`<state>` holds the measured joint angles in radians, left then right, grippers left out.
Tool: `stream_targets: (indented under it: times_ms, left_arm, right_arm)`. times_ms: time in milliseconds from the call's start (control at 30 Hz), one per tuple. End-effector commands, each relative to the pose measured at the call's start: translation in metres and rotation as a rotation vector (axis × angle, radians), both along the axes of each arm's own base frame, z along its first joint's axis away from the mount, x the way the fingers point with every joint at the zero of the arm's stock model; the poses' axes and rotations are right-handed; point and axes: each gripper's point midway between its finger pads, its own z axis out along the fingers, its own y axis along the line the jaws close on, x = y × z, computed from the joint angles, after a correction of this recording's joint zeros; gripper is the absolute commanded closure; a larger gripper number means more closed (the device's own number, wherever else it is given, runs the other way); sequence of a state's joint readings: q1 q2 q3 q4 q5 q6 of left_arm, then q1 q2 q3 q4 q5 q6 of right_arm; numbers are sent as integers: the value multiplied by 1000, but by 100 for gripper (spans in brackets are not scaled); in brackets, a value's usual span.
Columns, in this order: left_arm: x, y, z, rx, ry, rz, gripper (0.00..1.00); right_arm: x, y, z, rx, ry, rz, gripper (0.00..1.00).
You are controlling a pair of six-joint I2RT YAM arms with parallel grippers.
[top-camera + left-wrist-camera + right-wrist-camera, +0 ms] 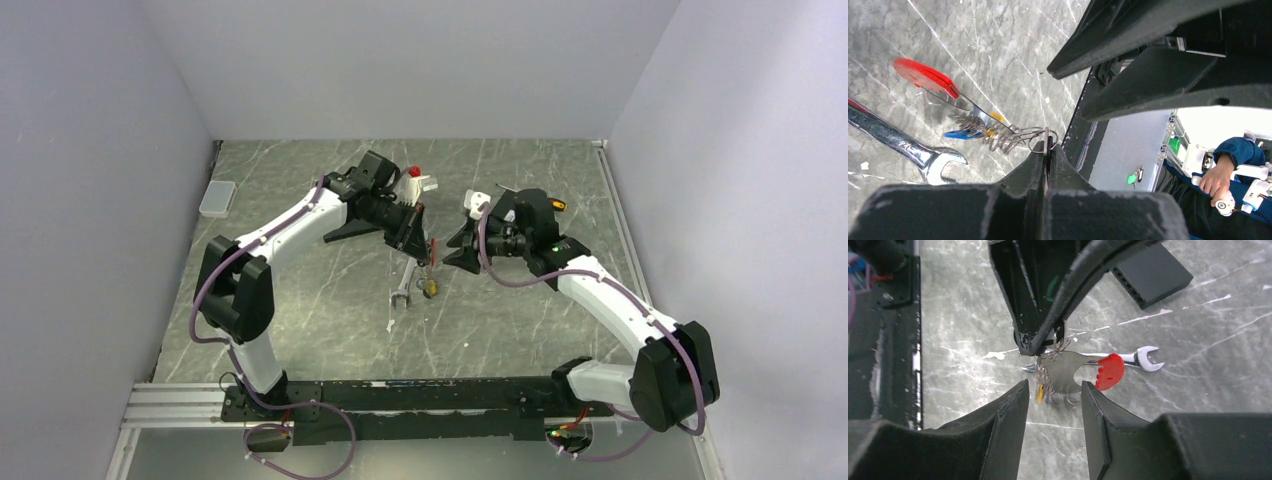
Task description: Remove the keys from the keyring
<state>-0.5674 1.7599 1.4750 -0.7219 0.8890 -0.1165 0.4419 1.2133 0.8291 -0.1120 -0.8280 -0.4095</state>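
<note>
left gripper (1047,151) pinches keyring (1060,371); right gripper (1054,390) parted

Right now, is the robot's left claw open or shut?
Shut. In the left wrist view the left gripper has its fingers pressed together, with the keyring pinched between them by its thin metal ring.

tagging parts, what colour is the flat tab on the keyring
The tab is red; clearest in the left wrist view.
</note>
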Motion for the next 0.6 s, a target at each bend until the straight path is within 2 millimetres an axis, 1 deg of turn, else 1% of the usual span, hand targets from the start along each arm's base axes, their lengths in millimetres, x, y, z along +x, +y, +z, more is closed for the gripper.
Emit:
stream_targets:
  times_ms: [0, 100, 233, 400, 567]
  left_arm:
    - [-6, 0, 28, -73, -70, -37, 100]
    - [-9, 0, 29, -86, -74, -54, 100]
    - [-11, 1, 29, -94, -82, -68, 100]
    - [-14, 0, 30, -98, -82, -79, 100]
    - [-17, -2, 30, -104, -78, -90, 100]
  right_arm:
    - [-5, 5, 20, 116, 161, 19, 55]
    - [-5, 8, 23, 152, 240, 44, 63]
    - [-8, 11, 22, 174, 309, 64, 65]
    - [-9, 14, 30, 220, 296, 87, 73]
    - [-7, 18, 31, 236, 338, 95, 73]
